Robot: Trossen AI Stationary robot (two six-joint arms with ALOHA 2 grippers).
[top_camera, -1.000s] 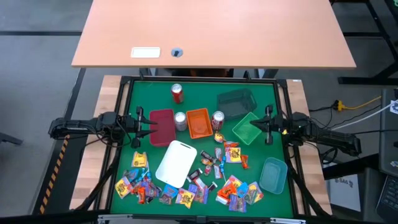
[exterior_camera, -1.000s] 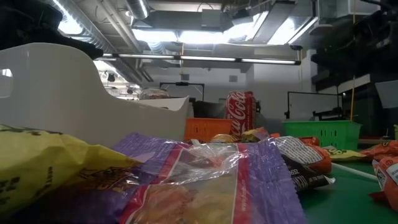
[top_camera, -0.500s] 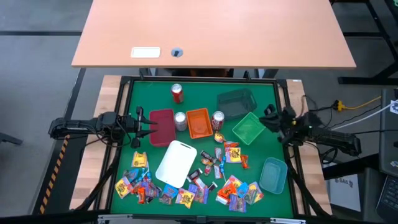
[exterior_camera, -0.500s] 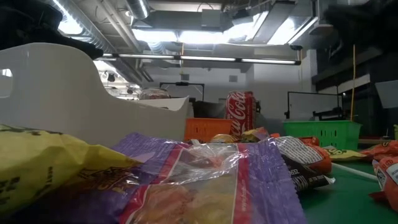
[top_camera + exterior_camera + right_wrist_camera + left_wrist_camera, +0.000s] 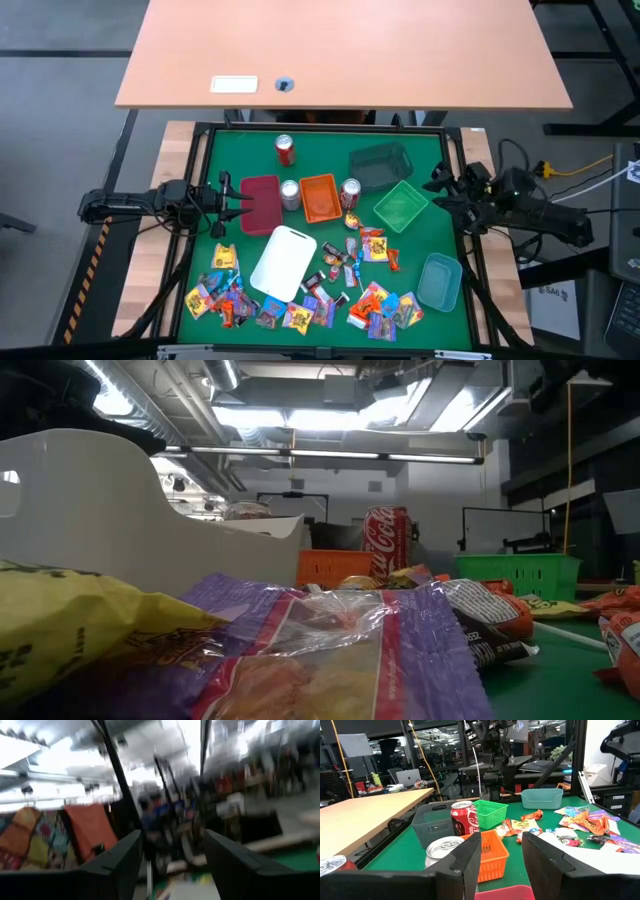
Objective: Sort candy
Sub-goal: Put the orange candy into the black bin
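The candy lies in loose heaps on the green mat: near left (image 5: 232,295), centre (image 5: 355,250) and near right (image 5: 385,305). In the low view, purple candy (image 5: 330,650) and yellow candy (image 5: 70,620) fill the foreground. My left gripper (image 5: 240,205) stands open at the left edge of the dark red tray (image 5: 261,205), with nothing between its fingers (image 5: 470,855). My right gripper (image 5: 440,188) is lifted at the table's right edge beside the green basket (image 5: 400,207). It is open, and nothing lies between its fingers (image 5: 120,860).
Also on the mat are an orange tray (image 5: 319,197), a dark grey tray (image 5: 380,165), a teal tray (image 5: 438,280) and a white tray (image 5: 284,262). Three cans stand among them: red (image 5: 285,150), silver (image 5: 290,193) and red (image 5: 350,192). A wooden desk (image 5: 340,50) stands beyond the far edge.
My right gripper has drawn back from the green basket toward the table's right edge, rising and turning as it went. The candy and trays have stayed where they were.
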